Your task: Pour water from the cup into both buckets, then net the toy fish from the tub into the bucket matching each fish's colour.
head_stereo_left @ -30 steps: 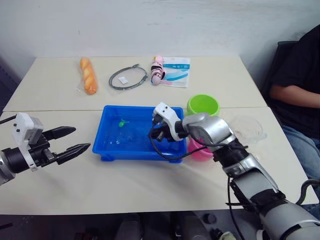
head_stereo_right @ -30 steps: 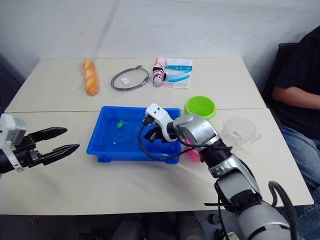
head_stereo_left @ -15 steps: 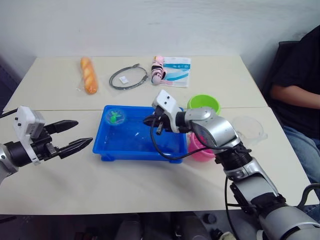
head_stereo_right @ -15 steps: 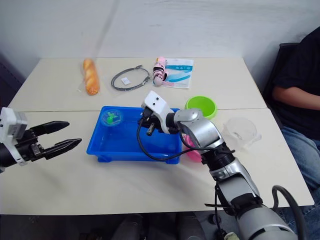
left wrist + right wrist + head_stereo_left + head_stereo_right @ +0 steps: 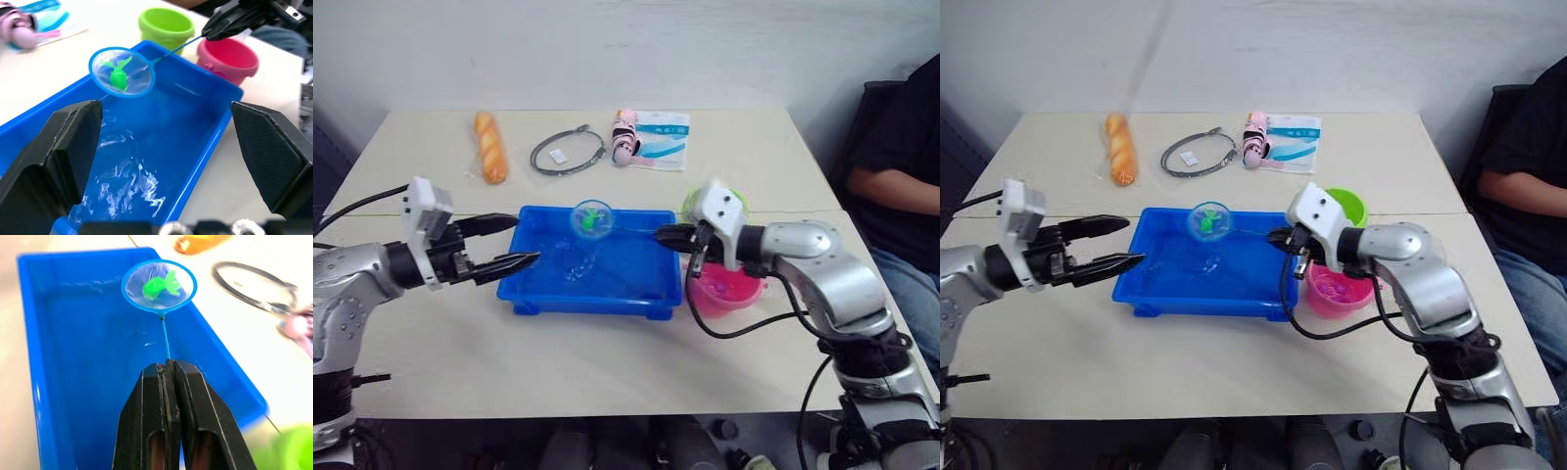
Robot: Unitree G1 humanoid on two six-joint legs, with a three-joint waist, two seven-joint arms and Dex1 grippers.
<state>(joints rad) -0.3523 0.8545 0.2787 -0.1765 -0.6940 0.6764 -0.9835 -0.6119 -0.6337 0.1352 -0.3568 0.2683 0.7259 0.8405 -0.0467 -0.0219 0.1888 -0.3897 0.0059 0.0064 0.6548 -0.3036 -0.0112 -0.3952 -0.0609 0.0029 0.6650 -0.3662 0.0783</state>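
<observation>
My right gripper [image 5: 666, 235] is shut on the thin handle of the net [image 5: 592, 217], which hangs above the back middle of the blue tub [image 5: 592, 300]. One green toy fish [image 5: 157, 285] lies in the mesh. Water ripples in the tub below it. The pink bucket [image 5: 724, 289] stands against the tub's right end, under my right wrist. Behind that wrist the green bucket [image 5: 1351, 204] is partly covered. My left gripper [image 5: 527, 241] is open at the tub's left rim, holding nothing. The cup is hidden.
Along the table's far side lie a bread roll [image 5: 487, 147], a grey cable loop [image 5: 568, 152], a pink toy [image 5: 625, 135] and a printed packet [image 5: 658, 127]. A person in dark clothes [image 5: 901, 166] sits at the right end.
My right gripper has drawn back to the right and lifted the net with the green fish from the tub's far left to above its back middle. My left gripper has moved right to the tub's rim.
</observation>
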